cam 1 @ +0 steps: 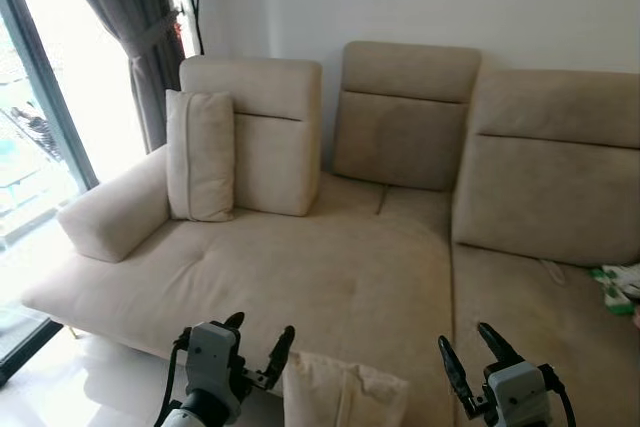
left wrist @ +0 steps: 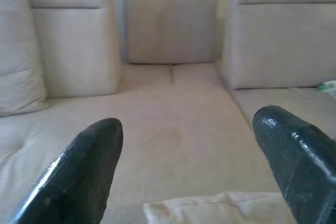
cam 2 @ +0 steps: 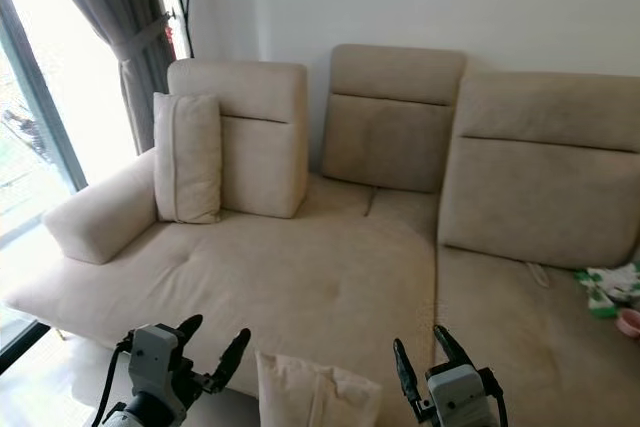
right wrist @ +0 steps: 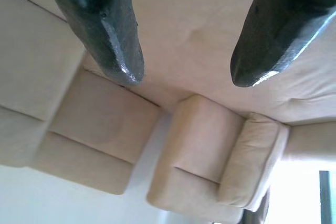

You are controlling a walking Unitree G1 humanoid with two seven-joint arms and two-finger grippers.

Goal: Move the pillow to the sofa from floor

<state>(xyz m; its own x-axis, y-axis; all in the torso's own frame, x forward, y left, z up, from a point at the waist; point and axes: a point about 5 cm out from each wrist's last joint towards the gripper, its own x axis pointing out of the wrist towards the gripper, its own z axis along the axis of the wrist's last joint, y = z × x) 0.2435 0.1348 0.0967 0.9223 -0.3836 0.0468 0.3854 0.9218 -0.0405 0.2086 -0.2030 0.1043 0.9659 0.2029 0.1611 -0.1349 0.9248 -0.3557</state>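
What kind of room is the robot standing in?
It looks like a living room in a home. There's a big beige sofa with a pillow leaning at its back, and a grey curtain beside a tall bright window.

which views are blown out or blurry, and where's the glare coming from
Left eye view: the window at the left is overexposed white, throwing daylight on the sofa; otherwise sharp. Right eye view: same washout at its left edge. Left wrist view: soft and hazy, the open left pincer is blurred close up, with the pillow below. Right wrist view: the right pincer shows shiny highlights, and one corner is blown out.
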